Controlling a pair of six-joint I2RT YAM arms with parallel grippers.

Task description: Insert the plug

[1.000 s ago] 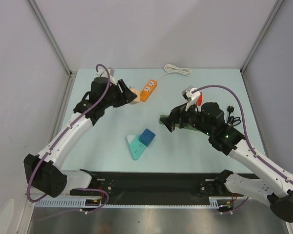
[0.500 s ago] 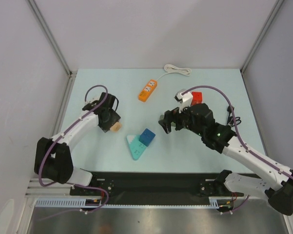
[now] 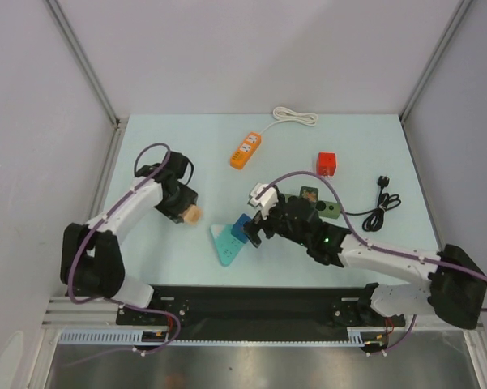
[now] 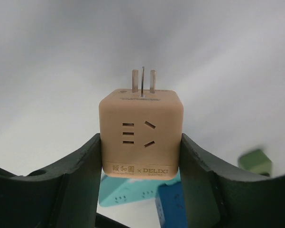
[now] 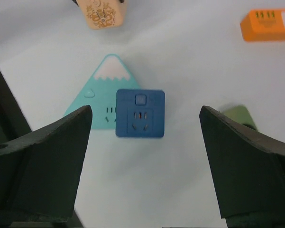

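Note:
The plug [image 4: 141, 133] is a tan cube adapter with metal prongs pointing away from the wrist. My left gripper [image 4: 141, 145] is shut on its sides. From above, the plug [image 3: 194, 214] hangs at the left gripper [image 3: 186, 211], left of a teal triangular socket block [image 3: 223, 243]. A blue cube socket [image 5: 140, 113] rests on the teal block [image 5: 97, 99], its socket face up. My right gripper [image 5: 145, 124] hovers over the cube, open wide with nothing between its fingers [image 5: 52, 147]. In the top view the right gripper [image 3: 254, 229] partly hides the blue cube [image 3: 241, 228].
An orange power strip [image 3: 245, 151] with a white cord [image 3: 296, 116] lies at the back. A red cube [image 3: 326, 163] and a green power strip sit right of centre. A black cable [image 3: 381, 209] lies at the right.
My left arm drew back from the orange strip toward the near left, carrying the tan plug. My right arm swung left and down over the blue cube, uncovering the red cube and the green strip.

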